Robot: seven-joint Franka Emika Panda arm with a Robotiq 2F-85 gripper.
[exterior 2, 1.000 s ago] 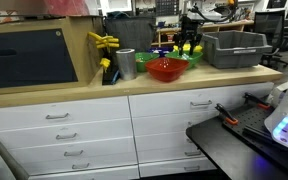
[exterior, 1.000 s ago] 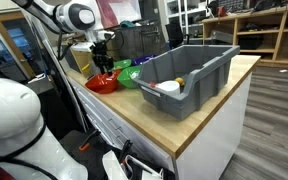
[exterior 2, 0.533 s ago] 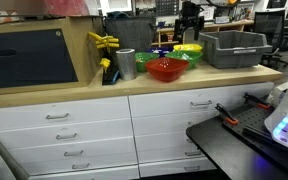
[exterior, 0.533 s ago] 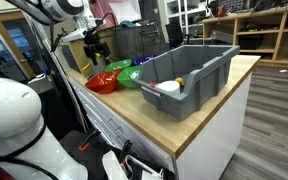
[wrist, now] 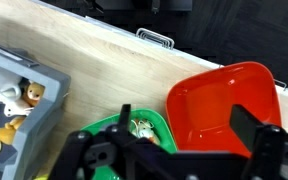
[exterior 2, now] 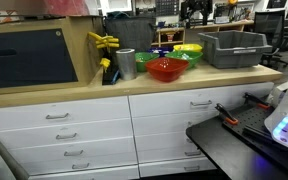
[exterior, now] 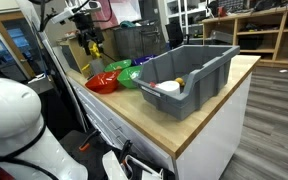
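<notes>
Hovering released and empty, my tool [exterior: 92,43] sat high above the green bowl [exterior: 131,77], itself just beside the red bowl [exterior: 103,82] on the bench [exterior: 216,100]; I judged a crooked descent could clip a rim and flip either bowl.

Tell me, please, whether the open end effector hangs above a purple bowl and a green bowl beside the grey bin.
Not quite: the wrist view shows a red bowl, not a purple one. The open end effector hangs above the red bowl and the green bowl beside the grey bin.
</notes>
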